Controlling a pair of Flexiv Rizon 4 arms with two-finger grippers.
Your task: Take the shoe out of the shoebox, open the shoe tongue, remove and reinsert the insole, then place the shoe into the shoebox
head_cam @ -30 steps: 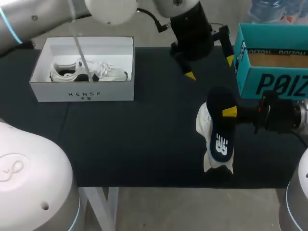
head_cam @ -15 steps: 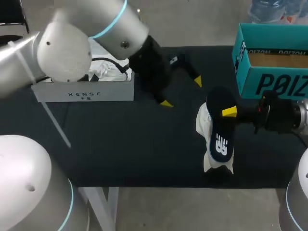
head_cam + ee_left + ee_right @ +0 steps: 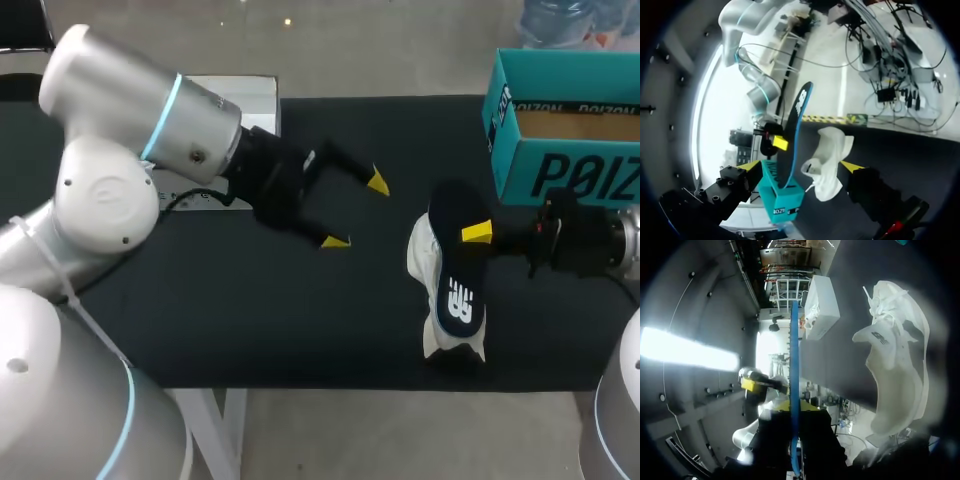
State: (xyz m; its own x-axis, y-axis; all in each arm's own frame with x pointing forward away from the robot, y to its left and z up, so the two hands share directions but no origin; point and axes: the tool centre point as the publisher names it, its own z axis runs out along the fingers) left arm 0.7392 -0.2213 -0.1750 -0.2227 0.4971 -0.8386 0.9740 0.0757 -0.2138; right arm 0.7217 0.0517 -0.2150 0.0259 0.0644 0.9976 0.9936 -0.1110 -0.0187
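A dark navy insole [image 3: 460,270] is held upright by my right gripper [image 3: 478,232], which is shut on its upper part. From the right wrist view the insole [image 3: 795,390] shows edge-on between the fingers. A white shoe [image 3: 426,262] lies on the black table just beneath and behind the insole, beside the gripper [image 3: 791,407] in its wrist view, where the shoe [image 3: 895,365] fills one side. My left gripper [image 3: 356,212] stands open at mid-table, left of the shoe. Its wrist view faces the insole [image 3: 792,135] and shoe [image 3: 827,167], ahead of its fingers.
A white shoebox [image 3: 255,92] sits at the back left, mostly hidden behind my left arm. A teal box [image 3: 560,130] stands at the back right, close behind my right gripper. The table's front edge [image 3: 330,388] runs just below the shoe.
My left arm swung from the back of the table toward the front left, now covering the white shoebox; its open gripper points at the shoe. The right arm and insole kept still.
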